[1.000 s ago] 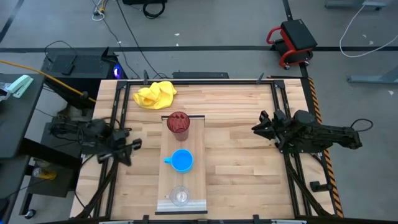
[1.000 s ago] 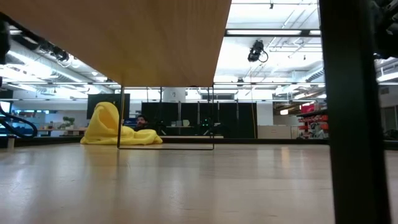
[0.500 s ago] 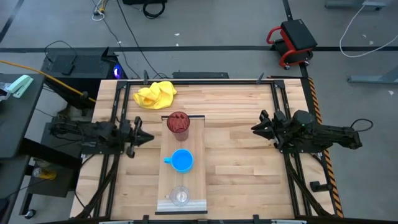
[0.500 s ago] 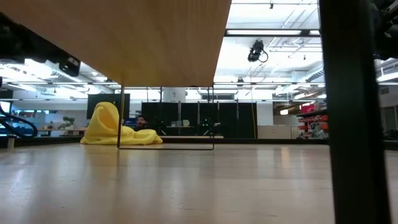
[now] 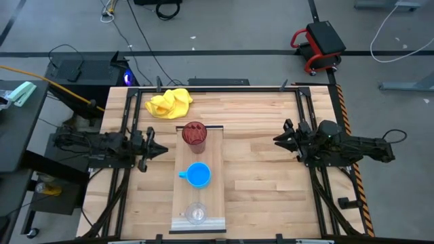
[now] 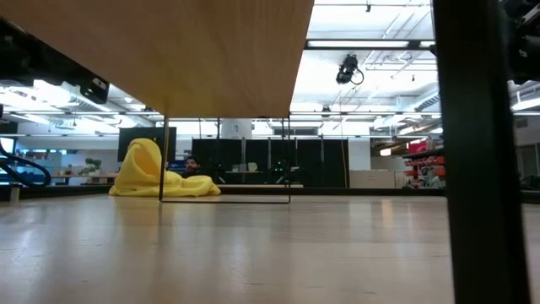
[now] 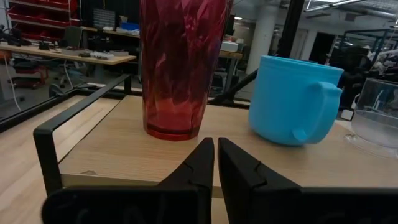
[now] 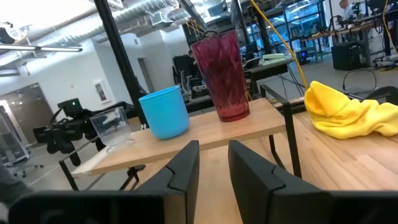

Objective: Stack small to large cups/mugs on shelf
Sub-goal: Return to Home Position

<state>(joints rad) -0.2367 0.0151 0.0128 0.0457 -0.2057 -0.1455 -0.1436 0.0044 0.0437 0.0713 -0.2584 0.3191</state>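
The left gripper (image 5: 153, 145) has its fingers together on nothing, well above the table (image 5: 258, 176) just beside the shelf (image 5: 215, 183) and aimed at it. The right gripper (image 5: 279, 139) has its fingers slightly apart, also empty, and sits well off the shelf's other side. On the raised shelf the glass (image 5: 196, 213) stands at the near end, the mug (image 5: 199, 175) in the middle and the tumbler (image 5: 194, 133) at the far end, all upright and apart. The cloth (image 5: 169, 103) lies beyond them on the table. The stacking does not look done. To go home cleanly, I judge each arm should draw straight back from the shelf before folding, as a sideways swing by the left could knock the legs.
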